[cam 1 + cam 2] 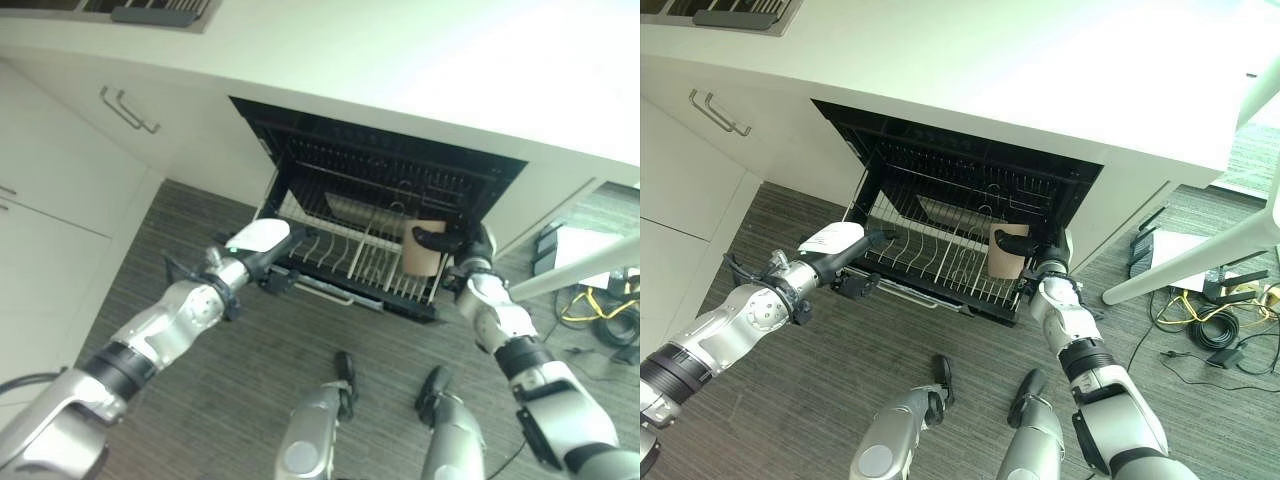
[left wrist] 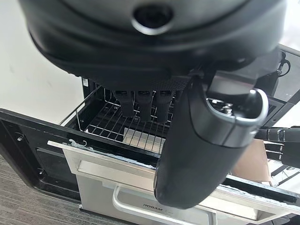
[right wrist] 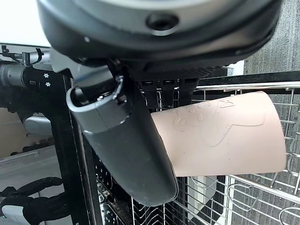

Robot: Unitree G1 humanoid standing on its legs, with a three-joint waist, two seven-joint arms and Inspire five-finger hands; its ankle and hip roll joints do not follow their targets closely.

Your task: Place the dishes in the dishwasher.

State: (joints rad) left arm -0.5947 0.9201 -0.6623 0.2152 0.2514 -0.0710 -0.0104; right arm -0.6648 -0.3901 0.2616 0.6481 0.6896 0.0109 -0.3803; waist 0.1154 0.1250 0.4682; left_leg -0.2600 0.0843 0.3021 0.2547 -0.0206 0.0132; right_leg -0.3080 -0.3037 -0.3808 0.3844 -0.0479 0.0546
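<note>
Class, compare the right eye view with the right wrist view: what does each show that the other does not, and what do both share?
The right eye view alone shows the white counter above the dishwasher and the cupboard handles.

The right wrist view alone shows the raised pattern on the side of the cup.

Both show the right hand curled round the tan cup, the wire rack, and the left hand at the rack's front.

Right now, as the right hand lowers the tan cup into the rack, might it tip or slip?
The tan cup looks tall and narrow, so it may tip between the rack wires. Its smooth wall could slip in the right hand.
</note>
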